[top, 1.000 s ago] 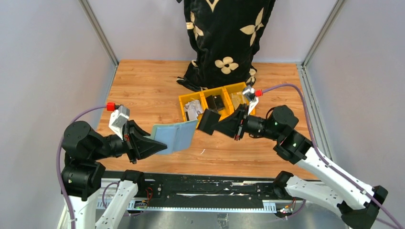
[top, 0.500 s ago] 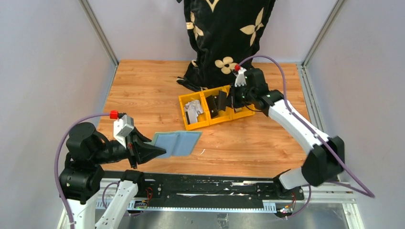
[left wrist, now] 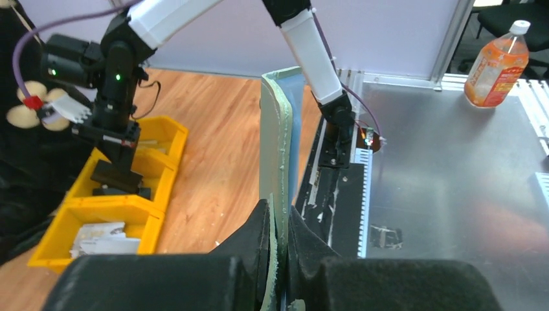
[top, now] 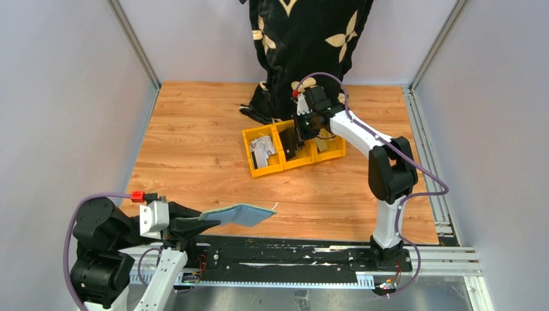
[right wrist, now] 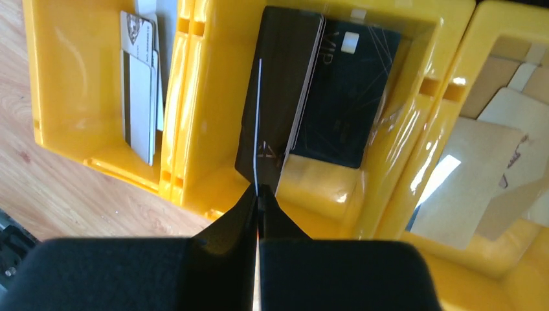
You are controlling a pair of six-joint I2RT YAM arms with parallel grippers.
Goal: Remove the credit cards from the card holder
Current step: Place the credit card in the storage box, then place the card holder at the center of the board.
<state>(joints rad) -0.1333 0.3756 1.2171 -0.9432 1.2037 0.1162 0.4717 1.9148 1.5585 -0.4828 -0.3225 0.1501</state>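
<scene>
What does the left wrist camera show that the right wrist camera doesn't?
Only the left wrist view: the card holder, edge-on, clamped in the left gripper, and an orange bottle on the metal surface. Only the right wrist view: the VIP lettering on a black card lying in the middle bin. Both: the yellow bins on the wooden table, and the right gripper over them, shut on a thin dark card.

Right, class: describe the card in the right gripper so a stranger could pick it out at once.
On the wooden table, a row of three yellow bins sits before the black floral cloth. Over the middle bin, the right gripper pinches one black card on edge. All other cards lie loose in the bins; only this one is gripped.
</scene>
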